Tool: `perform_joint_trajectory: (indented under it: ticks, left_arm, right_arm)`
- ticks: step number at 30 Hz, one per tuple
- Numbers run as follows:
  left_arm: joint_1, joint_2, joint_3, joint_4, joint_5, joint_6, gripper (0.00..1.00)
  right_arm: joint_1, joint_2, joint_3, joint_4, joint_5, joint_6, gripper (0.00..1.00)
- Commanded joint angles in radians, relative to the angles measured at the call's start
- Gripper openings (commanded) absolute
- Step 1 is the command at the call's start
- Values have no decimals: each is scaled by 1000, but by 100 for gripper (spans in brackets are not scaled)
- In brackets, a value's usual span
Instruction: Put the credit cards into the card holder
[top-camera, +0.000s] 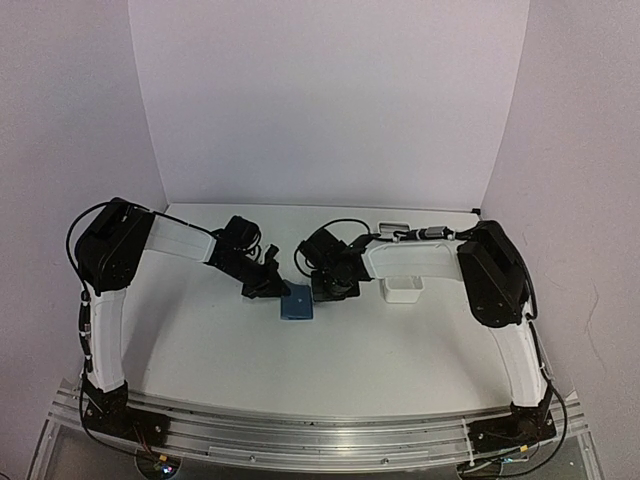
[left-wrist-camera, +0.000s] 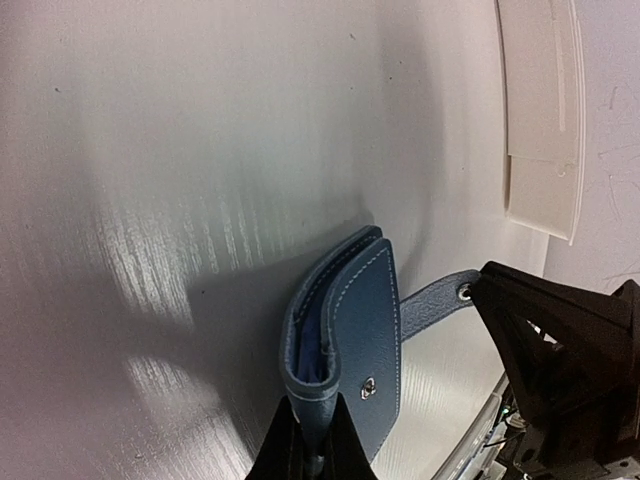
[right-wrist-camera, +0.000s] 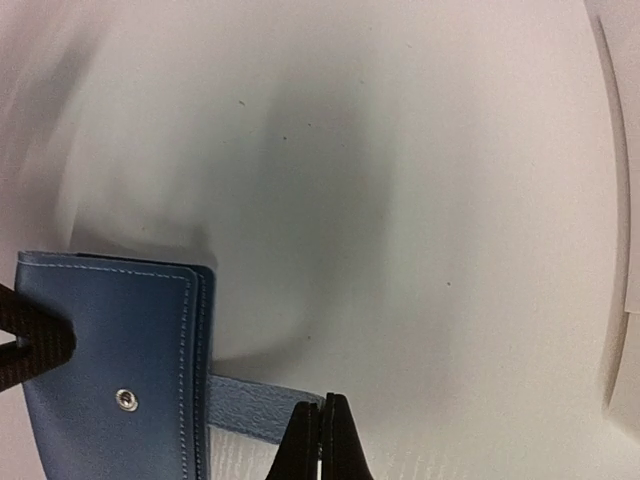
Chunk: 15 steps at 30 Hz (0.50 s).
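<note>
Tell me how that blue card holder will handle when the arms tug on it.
The card holder looks soft: its stitched cover curves where the left gripper pinches it, so it will probably flex rather than stay flat. The strap, beside the right gripper, looks thin and floppy. Small and thin, it is likely light and may slide on the glossy table.

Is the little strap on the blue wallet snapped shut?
No, the strap sticks out sideways from the card holder, and the snap stud on its cover is bare.
</note>
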Motion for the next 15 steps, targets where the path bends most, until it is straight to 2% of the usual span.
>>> perform_joint_trajectory:
  ticks: [1, 4, 7, 11, 15]
  left_arm:
    - [10, -15, 8, -43, -54, 43, 0]
    - [10, -23, 3, -41, -59, 46, 0]
    - [10, -26, 6, -40, -64, 52, 0]
    - [10, -16, 10, -41, -65, 52, 0]
    - [10, -15, 11, -37, -61, 49, 0]
  right_arm:
    - [-22, -63, -16, -14, -75, -30, 8]
    - [-23, -82, 0, -11, -98, -64, 30]
    - [-23, -98, 13, 14, -153, -93, 41]
    - [-23, -87, -15, 61, -220, -85, 46]
    - [-23, -46, -17, 85, -219, -65, 43]
